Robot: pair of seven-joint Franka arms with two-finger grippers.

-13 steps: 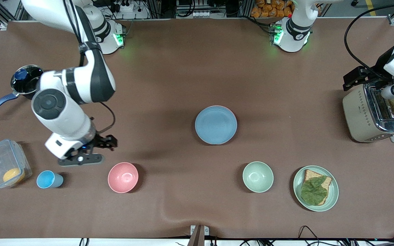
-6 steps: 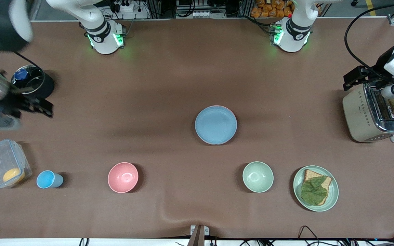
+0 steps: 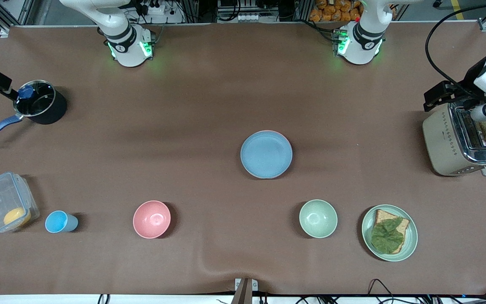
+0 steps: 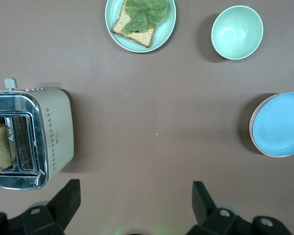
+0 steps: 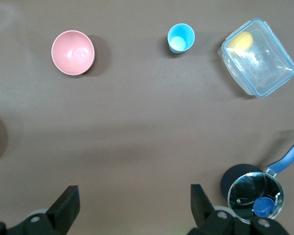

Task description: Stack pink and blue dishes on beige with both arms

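Sitting mid-frame, the blue plate [image 3: 266, 154] tops a pink rim; stacking looks done. Left hand [image 4: 135, 203] and right hand [image 5: 134, 204] are released, empty; next, only park.

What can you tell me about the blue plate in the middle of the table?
The blue plate is round, flat and matte, light blue, and empty. It lies on top of a stack: a pink rim peeks out under it in the front view and the left wrist view. It sits mid-table, farther from the front camera than the green bowl. Nothing grips it.
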